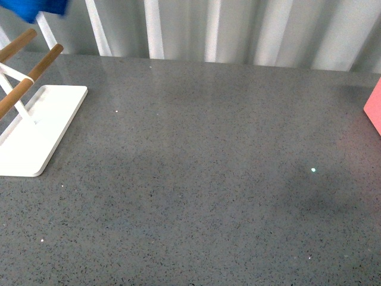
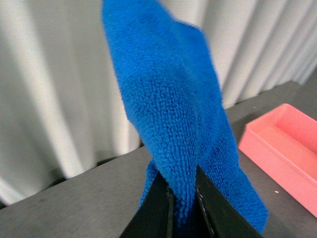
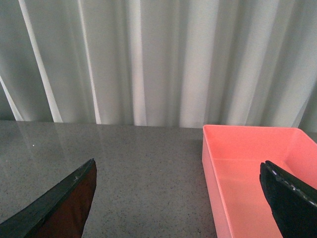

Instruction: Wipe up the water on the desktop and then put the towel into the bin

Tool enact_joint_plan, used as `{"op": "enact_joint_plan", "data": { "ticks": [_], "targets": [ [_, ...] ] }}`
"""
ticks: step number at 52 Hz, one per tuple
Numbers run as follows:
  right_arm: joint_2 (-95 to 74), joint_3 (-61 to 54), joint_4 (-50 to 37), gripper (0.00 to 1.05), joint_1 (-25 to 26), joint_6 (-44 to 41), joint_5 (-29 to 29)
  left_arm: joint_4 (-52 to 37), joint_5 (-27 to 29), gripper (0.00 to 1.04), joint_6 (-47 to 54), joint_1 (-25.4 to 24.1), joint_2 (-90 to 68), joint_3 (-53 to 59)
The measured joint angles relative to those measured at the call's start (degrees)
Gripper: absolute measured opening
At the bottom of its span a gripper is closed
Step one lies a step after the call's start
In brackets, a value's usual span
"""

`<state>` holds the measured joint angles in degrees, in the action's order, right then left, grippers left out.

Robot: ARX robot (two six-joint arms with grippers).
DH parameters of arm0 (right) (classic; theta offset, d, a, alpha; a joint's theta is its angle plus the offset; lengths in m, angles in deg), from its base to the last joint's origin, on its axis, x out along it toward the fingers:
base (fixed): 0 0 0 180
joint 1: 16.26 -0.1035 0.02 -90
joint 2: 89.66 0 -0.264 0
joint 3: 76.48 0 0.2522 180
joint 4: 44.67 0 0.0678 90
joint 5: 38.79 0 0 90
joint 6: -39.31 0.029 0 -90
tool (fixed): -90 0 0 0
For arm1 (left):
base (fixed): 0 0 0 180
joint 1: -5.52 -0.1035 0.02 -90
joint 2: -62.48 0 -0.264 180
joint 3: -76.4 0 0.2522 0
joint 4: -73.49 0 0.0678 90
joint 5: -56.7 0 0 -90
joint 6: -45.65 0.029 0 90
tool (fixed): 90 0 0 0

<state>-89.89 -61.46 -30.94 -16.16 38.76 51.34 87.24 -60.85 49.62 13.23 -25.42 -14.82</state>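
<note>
The desktop carries a white rack base at left and, seemingly, the bin at right.

Lab-like setup, grey desktop, white curtain

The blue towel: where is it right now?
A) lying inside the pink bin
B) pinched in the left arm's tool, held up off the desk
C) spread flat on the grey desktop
B: the left wrist view shows the towel clamped in the left tool, raised above the desktop.
</note>
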Motion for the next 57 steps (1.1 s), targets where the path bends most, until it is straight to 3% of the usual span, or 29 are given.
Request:
{"op": "enact_joint_plan", "data": {
  "ticks": [6,23,44,50,53,57],
  "targets": [
    [0.0,0.0,0.0,0.98,0.0,0.0,0.0,-7.3,-0.55,0.04,-0.26,6.93,0.15,7.39],
    [0.0,0.0,0.0,0.98,0.0,0.02,0.0,-27.21,0.96,0.04,-7.78,18.51,-5.38,19.69],
    [-0.07,0.02,0.07,0.98,0.07,0.09,0.48,-38.69,4.0,0.04,-16.26,24.92,-11.1,24.04],
    [-8.0,3.17,6.38,0.98,8.68,1.49,24.5,-39.43,4.55,0.04,-17.22,24.87,-11.63,24.7],
    [-12.81,4.22,3.26,0.98,11.56,1.22,31.65,-39.47,4.61,0.04,-17.57,24.92,-11.63,24.68],
    [-20.35,6.86,-4.5,0.98,13.4,0.02,37.03,-39.47,4.92,0.04,-17.68,24.94,-11.63,24.65]
  ]
}}
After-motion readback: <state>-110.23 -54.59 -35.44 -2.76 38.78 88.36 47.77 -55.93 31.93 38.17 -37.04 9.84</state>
